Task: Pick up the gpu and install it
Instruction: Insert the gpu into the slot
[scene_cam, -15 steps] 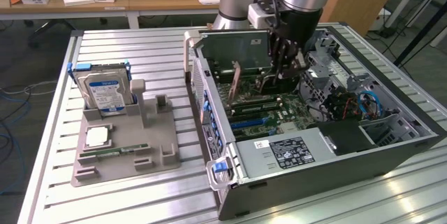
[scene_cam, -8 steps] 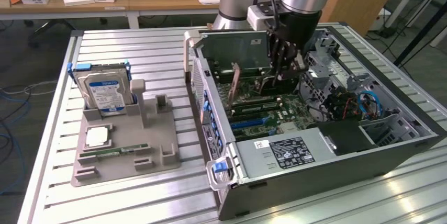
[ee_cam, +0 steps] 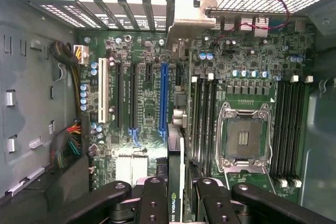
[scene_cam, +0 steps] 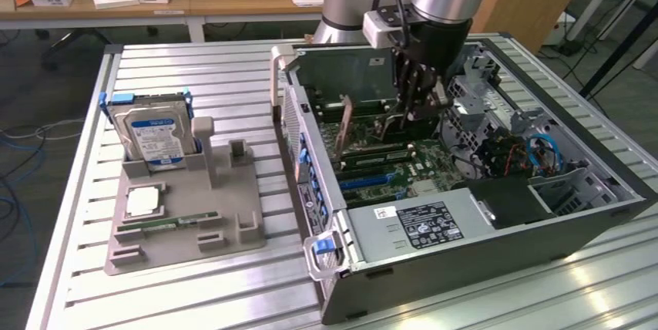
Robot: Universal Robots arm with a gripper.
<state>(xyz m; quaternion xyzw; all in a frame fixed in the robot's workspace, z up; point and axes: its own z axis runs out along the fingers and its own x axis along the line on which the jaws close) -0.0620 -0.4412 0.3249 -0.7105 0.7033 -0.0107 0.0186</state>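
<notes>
Inside open dark-grey tower computer case (scene_cam: 514,260), black two-fingered end effector (ee_cam: 177,205) is clamped on the gpu (ee_cam: 176,163): thin dark flat card seen edge-on, green logo strip, pale metal bracket at far end. Card hangs over green motherboard (ee_cam: 241,61), just beside long blue expansion slot (ee_cam: 164,98); looks not yet seated. To do it well: card upright, edge parallel to slot, bracket at rear openings, even push. Case sits on slatted metal desk (scene_cam: 206,299).
</notes>
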